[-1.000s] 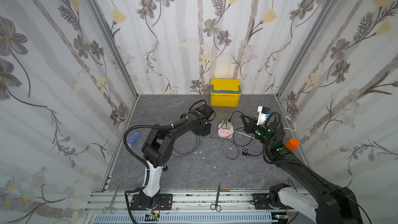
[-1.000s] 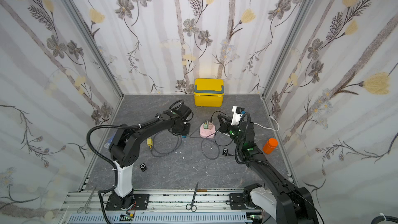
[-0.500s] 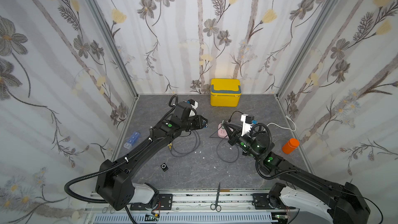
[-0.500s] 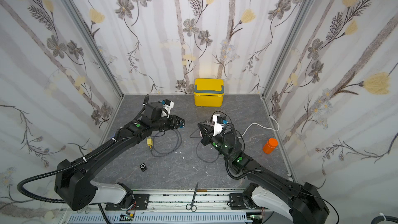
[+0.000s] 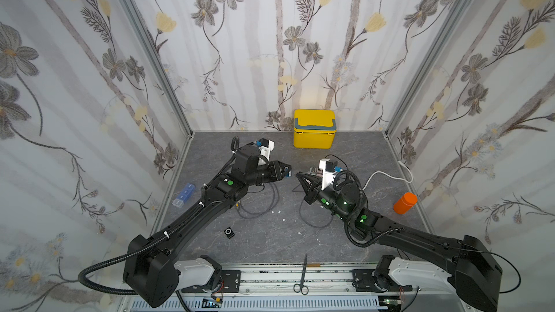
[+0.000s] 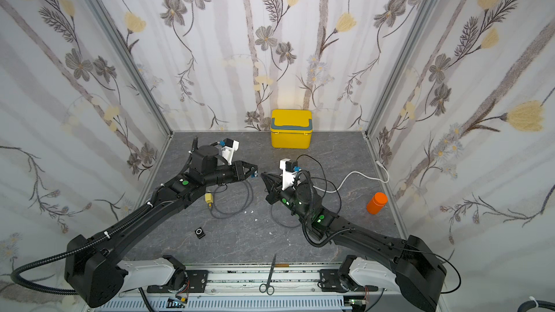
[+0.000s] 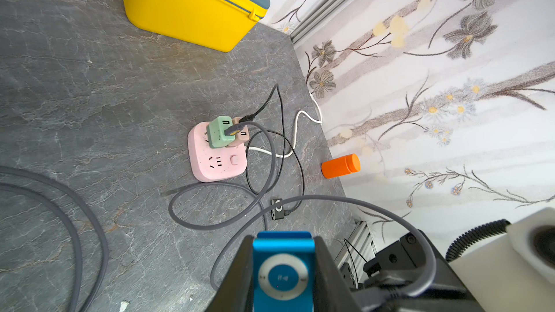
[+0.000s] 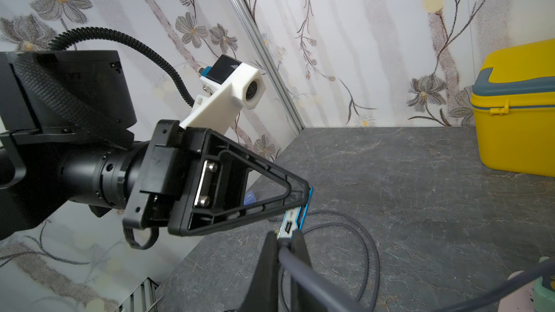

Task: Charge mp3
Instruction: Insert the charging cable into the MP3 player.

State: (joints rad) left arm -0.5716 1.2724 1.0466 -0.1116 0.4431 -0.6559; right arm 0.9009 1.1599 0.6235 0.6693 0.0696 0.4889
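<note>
Grey stone-look tabletop [image 5: 270,244] is lying under both arms. Mid-table and raised, the left gripper [image 5: 285,171] is clamping the blue mp3 player [image 7: 282,277] by its side edges. The right gripper [image 8: 283,237] is pinching the grey charging cable [image 8: 303,268] at its end, just beside the port [image 8: 288,225]. The player is likely feeling light, rigid and slick, and an edge hold is keeping that port free.

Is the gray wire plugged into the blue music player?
Not plugged in. The right wrist view shows the blue music player with an empty socket; the gray wire ends close by, pinched in the right gripper.
</note>
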